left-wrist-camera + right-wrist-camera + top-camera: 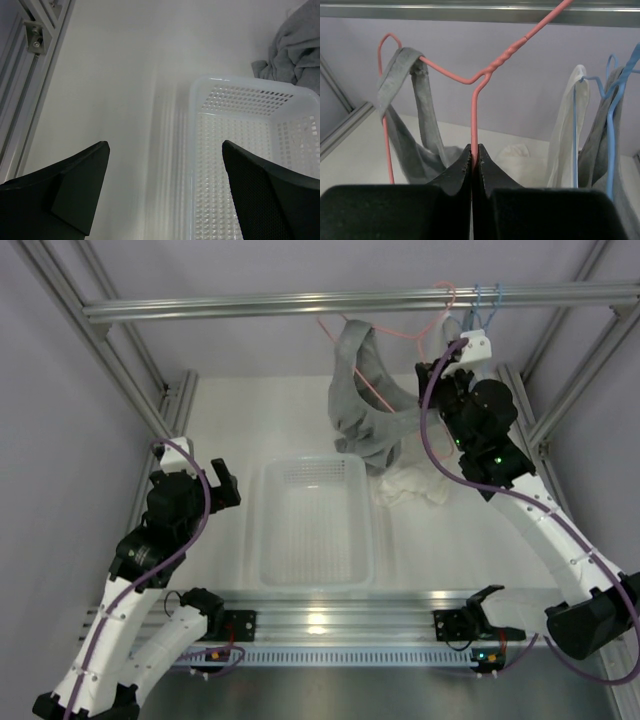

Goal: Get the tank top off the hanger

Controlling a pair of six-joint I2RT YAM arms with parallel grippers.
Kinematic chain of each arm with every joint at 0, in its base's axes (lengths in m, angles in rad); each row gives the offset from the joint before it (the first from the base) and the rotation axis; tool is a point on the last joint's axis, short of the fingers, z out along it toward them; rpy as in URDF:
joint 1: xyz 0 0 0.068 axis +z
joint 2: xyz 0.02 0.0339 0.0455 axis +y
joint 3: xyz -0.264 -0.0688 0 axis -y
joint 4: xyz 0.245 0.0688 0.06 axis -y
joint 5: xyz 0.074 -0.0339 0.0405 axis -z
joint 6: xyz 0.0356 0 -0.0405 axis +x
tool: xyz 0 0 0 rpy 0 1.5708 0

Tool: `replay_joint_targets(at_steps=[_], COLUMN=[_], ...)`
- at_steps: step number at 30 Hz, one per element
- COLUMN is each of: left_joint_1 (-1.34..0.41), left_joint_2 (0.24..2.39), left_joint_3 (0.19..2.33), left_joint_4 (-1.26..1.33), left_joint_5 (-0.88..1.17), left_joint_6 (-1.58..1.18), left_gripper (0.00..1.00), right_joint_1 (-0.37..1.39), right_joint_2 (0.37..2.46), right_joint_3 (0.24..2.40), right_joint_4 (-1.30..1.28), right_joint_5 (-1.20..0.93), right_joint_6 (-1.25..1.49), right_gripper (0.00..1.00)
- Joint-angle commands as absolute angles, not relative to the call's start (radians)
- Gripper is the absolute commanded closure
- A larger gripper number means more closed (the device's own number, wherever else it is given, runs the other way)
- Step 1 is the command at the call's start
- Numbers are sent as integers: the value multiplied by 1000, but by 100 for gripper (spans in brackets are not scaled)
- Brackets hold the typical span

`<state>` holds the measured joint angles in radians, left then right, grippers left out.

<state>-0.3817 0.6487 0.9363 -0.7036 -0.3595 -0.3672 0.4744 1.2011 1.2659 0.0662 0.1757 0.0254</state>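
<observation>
A grey tank top (362, 400) hangs from a pink wire hanger (372, 388) hooked on the overhead rail. Its lower part bunches on the table. In the right wrist view one grey strap (402, 62) loops over the hanger's left end, and the rest of the tank top (410, 150) sags below. My right gripper (437, 368) is shut on the pink hanger's wire (475, 120), which runs up from between the fingertips (475, 150). My left gripper (222, 485) is open and empty, high over the table left of the basket (165, 150).
A clear plastic basket (268, 540) sits mid-table and shows in the left wrist view (192, 125). Blue hangers (485, 300) with a white garment (567, 130) and a grey one hang right of the pink hanger. A white cloth (410, 485) lies beside the basket. The rail (250, 307) spans the top.
</observation>
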Motion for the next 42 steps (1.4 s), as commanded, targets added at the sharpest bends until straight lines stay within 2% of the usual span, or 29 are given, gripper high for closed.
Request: replay_joint_targets(at_steps=[1,10,28,37,42], left_joint_1=[-385,-385,-383,-385,-384], left_joint_2=[652,661,667,672,701], left_joint_3=[930,931,931,931,956], left_joint_4=[-657,-658,-658,-657,-657], left_joint_5=[-359,-362,-357,-360,-341], left_joint_6=[-360,-360,-357,-357,-354], left_gripper=[1,1,1,1,1], right_joint_1=[474,474,474,488,488], right_joint_2=[1112,1117,1253,1168,1077], right_joint_3=[1244,1233,1385,1324,1218], right_joint_4=[190,169,120,118,86], right_joint_5=[152,215,291,271,276], right_joint_6=[12,-47,-262,-209,-158], right_gripper=[100,100,100,100,100])
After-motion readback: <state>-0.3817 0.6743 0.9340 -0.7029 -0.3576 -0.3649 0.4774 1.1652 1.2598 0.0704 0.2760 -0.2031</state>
